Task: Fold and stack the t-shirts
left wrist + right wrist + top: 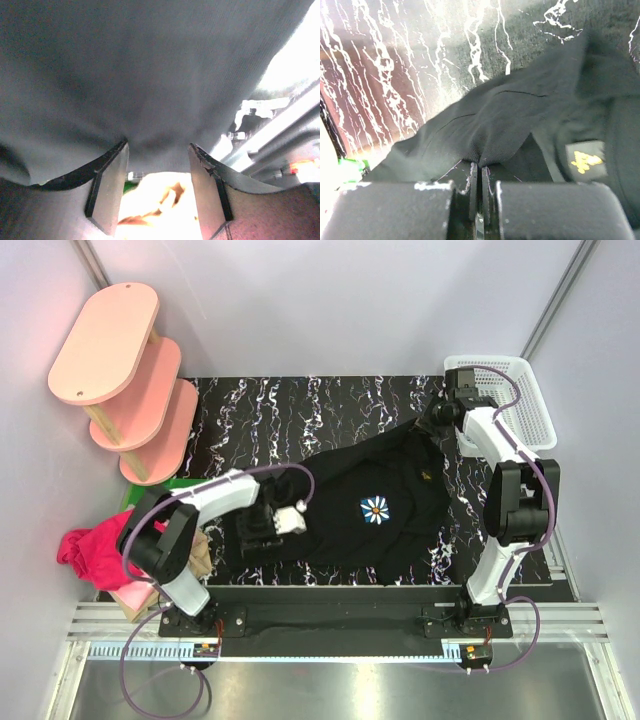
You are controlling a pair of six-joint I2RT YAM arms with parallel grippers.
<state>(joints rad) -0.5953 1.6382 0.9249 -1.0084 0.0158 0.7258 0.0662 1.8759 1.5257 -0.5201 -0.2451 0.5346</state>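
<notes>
Now pinches black t-shirt (380,510) in shut right pincer (481,167), straddles its near edge with left pincer (157,147) half-open; risks slipping, bunching cloth if lifted before closing.

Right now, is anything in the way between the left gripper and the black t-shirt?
Nothing visible does. The left gripper is right at the black t-shirt: the cloth hangs against the tips of its parted jaws, and no other thing lies between them.
</notes>
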